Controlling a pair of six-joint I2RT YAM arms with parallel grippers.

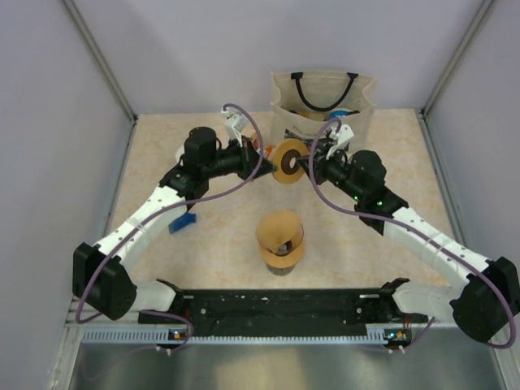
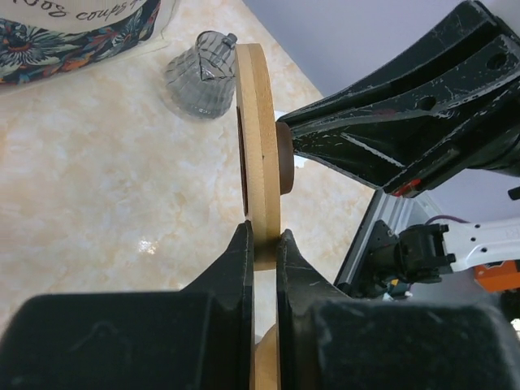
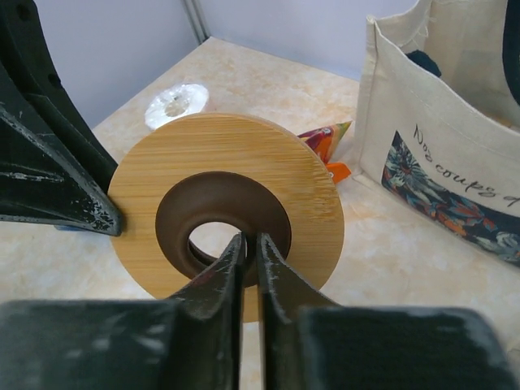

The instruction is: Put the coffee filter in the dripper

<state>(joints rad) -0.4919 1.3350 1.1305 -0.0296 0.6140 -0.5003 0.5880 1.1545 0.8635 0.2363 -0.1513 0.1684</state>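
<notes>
The coffee filter (image 1: 280, 234) sits mid-table on a dark cup (image 1: 281, 270), well apart from both grippers. Expect it to be light, floppy and easily crushed, so pinch its upper rim gently. Your left gripper (image 2: 264, 236) clamps the wooden ring (image 2: 260, 122) by its edge. Your right gripper (image 3: 250, 244) is opening at the ring's brown inner collar.

- We see bright, even light from above in the top view; the arms cast only faint, soft shadows on the table (image 1: 211, 268).
- The side walls lean outward there, a wide-lens bend at the edges.
- In the left wrist view a small glare spot sits on the tabletop, and the left gripper (image 2: 264, 237), close to the lens, looks dark and soft.
- In the right wrist view the wooden ring (image 3: 231, 154) is sharp, its grain plain.
</notes>
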